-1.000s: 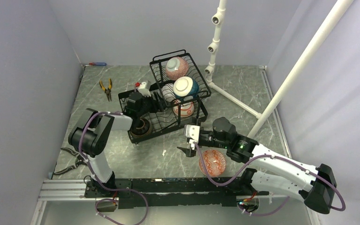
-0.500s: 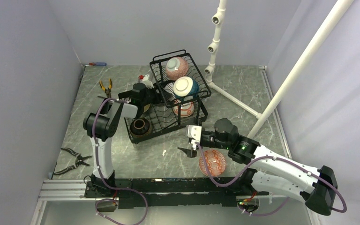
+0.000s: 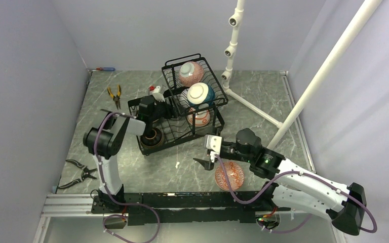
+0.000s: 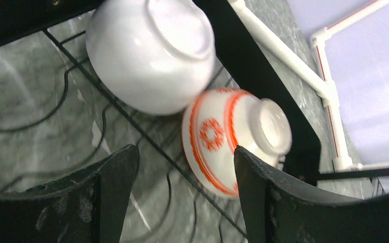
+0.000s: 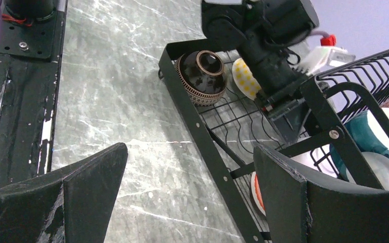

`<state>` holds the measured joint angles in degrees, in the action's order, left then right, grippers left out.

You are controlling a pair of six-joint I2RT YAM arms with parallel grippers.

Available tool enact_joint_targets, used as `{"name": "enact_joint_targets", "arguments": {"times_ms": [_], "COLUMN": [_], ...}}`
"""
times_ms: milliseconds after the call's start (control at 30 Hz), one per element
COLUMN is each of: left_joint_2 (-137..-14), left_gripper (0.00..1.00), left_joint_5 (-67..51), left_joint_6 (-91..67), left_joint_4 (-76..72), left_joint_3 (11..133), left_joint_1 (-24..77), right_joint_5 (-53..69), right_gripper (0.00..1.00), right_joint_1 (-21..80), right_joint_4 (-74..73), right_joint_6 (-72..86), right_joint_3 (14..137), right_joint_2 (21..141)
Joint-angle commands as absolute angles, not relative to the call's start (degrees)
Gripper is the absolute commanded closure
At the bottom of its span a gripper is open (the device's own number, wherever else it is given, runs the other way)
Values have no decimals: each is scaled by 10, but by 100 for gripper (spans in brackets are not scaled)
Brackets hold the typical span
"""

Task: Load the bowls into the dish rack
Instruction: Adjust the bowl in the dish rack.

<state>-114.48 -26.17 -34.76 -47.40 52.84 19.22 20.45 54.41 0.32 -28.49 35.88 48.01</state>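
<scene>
The black wire dish rack (image 3: 208, 130) stands mid-table. Its raised tier holds a pink bowl (image 3: 191, 72) and a teal-and-white bowl (image 3: 200, 94). The base holds a red-striped bowl (image 3: 198, 117) and a brown bowl (image 3: 152, 136). My left gripper (image 3: 171, 109) is open and empty over the base. Its wrist view shows the red-striped bowl (image 4: 233, 139) and a white bowl (image 4: 149, 53) ahead of it. My right gripper (image 3: 205, 161) is open and empty in front of the rack, beside a red-patterned bowl (image 3: 229, 175) on the table. The right wrist view shows the brown bowl (image 5: 202, 76) and a cream-yellow dotted bowl (image 5: 245, 76).
Orange-handled pliers (image 3: 114, 94) lie left of the rack and black pliers (image 3: 78, 172) lie near the left arm's base. A white pipe stand (image 3: 233, 45) rises behind the rack and a slanted white pipe (image 3: 324, 71) crosses the right side. Walls close in on both sides.
My left arm stayed over the rack, with its gripper over the rack base. My right gripper barely moved. The bowls have not moved.
</scene>
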Motion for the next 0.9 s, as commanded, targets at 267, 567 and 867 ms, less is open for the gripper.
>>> {"name": "enact_joint_targets", "arguments": {"times_ms": [267, 567, 867], "left_joint_2": [-825, -530, -330], "left_gripper": [24, 7, 5], "left_joint_5": [-209, -146, -25], "left_joint_6": [-269, -173, -269], "left_joint_4": [-427, -115, 152], "left_joint_3": [328, 296, 319], "left_joint_1": [185, 185, 185], "right_joint_5": [206, 154, -39], "right_gripper": [0, 0, 0], "right_joint_1": [546, 546, 545], "right_joint_4": [46, 99, 81], "right_joint_6": [-267, -144, 141], "right_joint_3": [346, 303, 287], "right_joint_2": [454, 451, 445]}}
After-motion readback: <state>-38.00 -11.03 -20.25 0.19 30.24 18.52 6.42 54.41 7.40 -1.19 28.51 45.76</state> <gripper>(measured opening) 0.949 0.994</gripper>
